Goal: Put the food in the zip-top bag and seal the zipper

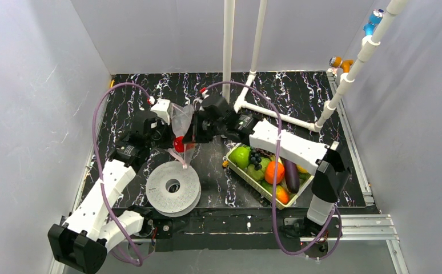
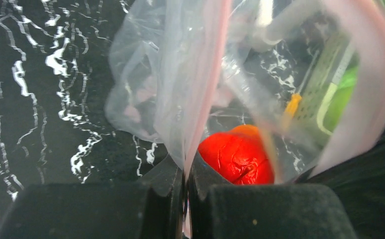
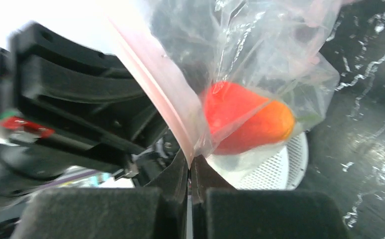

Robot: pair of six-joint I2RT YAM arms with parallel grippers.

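The clear zip-top bag [image 1: 182, 127] hangs above the black table between both arms, with a red and orange piece of food [image 1: 179, 144] inside it. My left gripper [image 2: 186, 172] is shut on the bag's edge at the pinkish zipper [image 2: 208, 87]; the red piece [image 2: 238, 154] lies just beyond its fingers. My right gripper [image 3: 189, 167] is shut on the bag's other edge, pinching the zipper strip [image 3: 153, 82], and the red piece [image 3: 245, 117] shows through the plastic. More food, a green apple [image 1: 241, 155], an orange [image 1: 274, 171] and a purple eggplant [image 1: 292, 174], lies in the pale green tray [image 1: 233, 167].
A white round spool [image 1: 173, 187] lies flat on the table just below the bag. White pipes [image 1: 228, 45] rise at the back, and one pipe [image 1: 278, 116] runs along the table behind the right arm. Grey walls close in both sides.
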